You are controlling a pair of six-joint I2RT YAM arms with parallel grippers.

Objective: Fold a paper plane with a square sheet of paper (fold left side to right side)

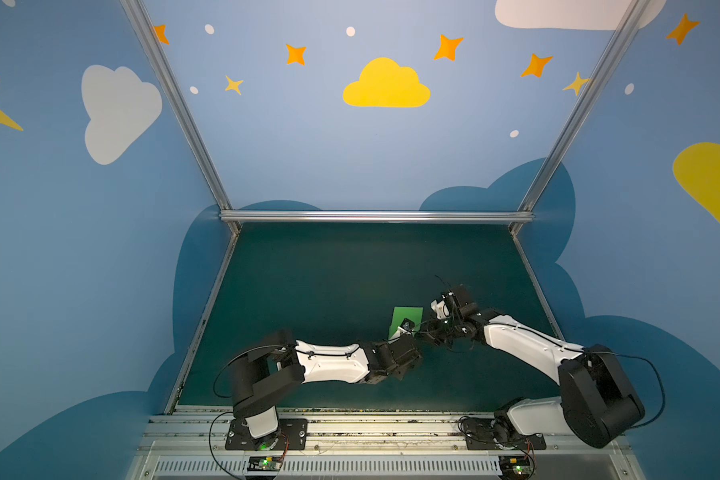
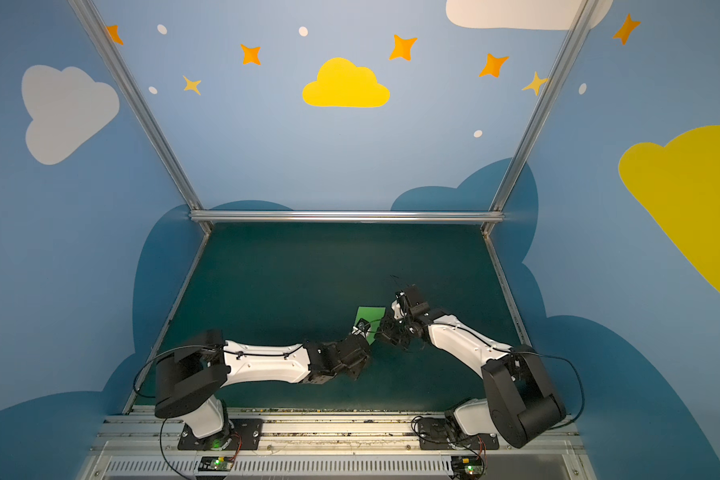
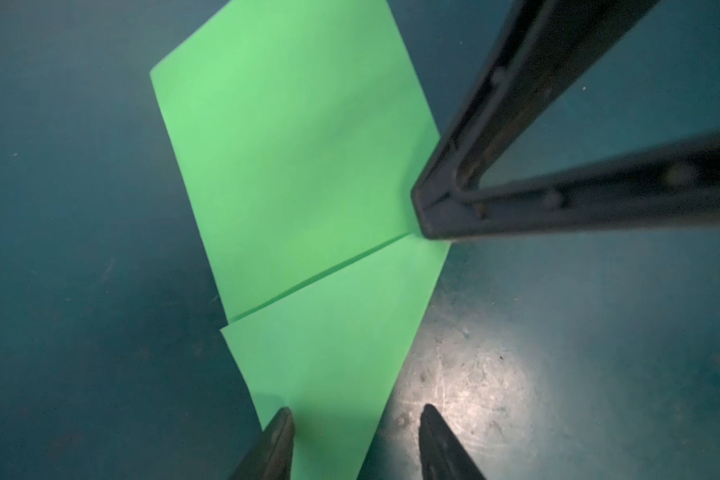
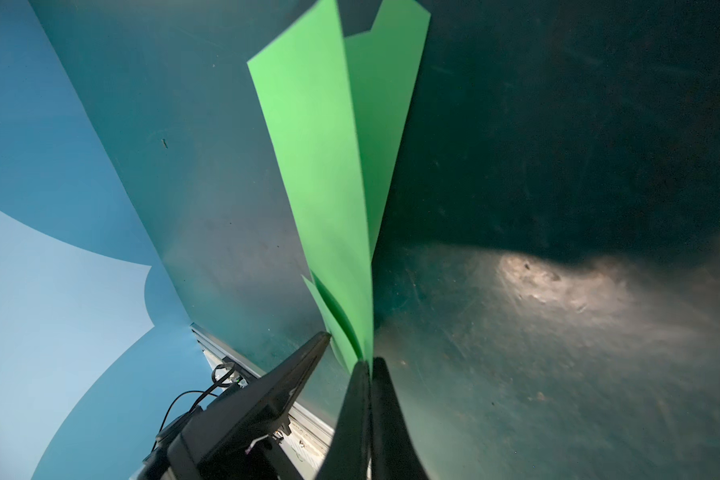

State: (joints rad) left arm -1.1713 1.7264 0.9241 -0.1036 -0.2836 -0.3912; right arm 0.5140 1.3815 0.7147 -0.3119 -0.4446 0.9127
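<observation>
As the sheet lies: square sheet of paper [image 3: 292, 166], part-folded, near table [image 1: 308, 270] middle.
Right tool [image 4: 368, 363]: clamped on sheet's edge.
Left tool [image 3: 356, 415]: fingers apart, straddling pointed end.
Do well: probably pinch firm, align edges before creasing.

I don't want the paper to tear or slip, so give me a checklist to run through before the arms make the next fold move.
1. Right tool shut on the green paper sheet at its edge: ok.
2. Left tool open, straddling the sheet's narrow end: ok.
3. Tools apart from each other: ok, though close.
4. Sheet's layers flush: not ok, they fan apart near the right tool.
5. Contact between left tool and sheet: cannot tell.
</observation>
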